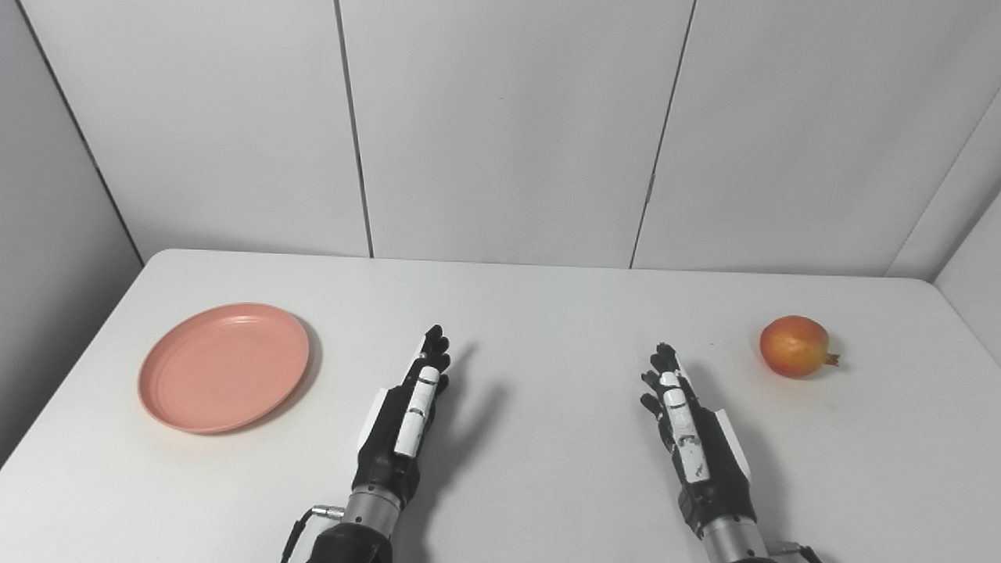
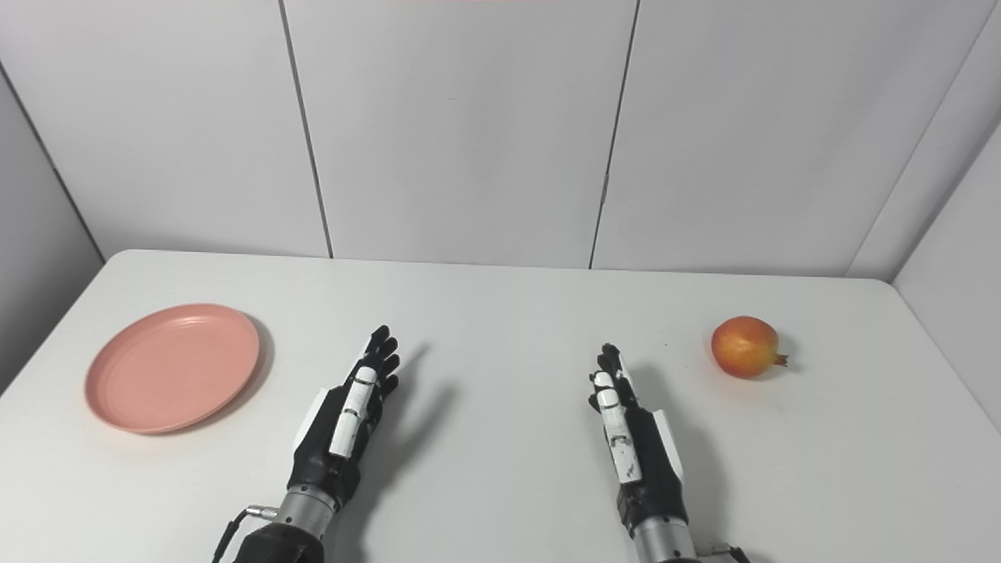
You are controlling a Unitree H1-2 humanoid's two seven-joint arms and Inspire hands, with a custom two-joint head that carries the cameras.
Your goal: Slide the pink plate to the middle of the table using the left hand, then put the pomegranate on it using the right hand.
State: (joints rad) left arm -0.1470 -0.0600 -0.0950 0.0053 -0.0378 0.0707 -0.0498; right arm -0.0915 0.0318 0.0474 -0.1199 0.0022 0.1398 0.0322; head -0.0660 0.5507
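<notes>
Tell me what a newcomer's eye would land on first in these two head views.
Colour against all the white: the pink plate lying empty at the table's left, and the pomegranate alone at the far right. Between them the left hand and the right hand hover over the middle of the table, fingers extended, holding nothing and touching neither item.

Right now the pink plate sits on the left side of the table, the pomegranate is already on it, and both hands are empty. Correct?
Not quite. The pomegranate is not on the pink plate; the left eye view shows it lying on the table at the far right. The plate is on the left, and the left hand and right hand are empty.
</notes>
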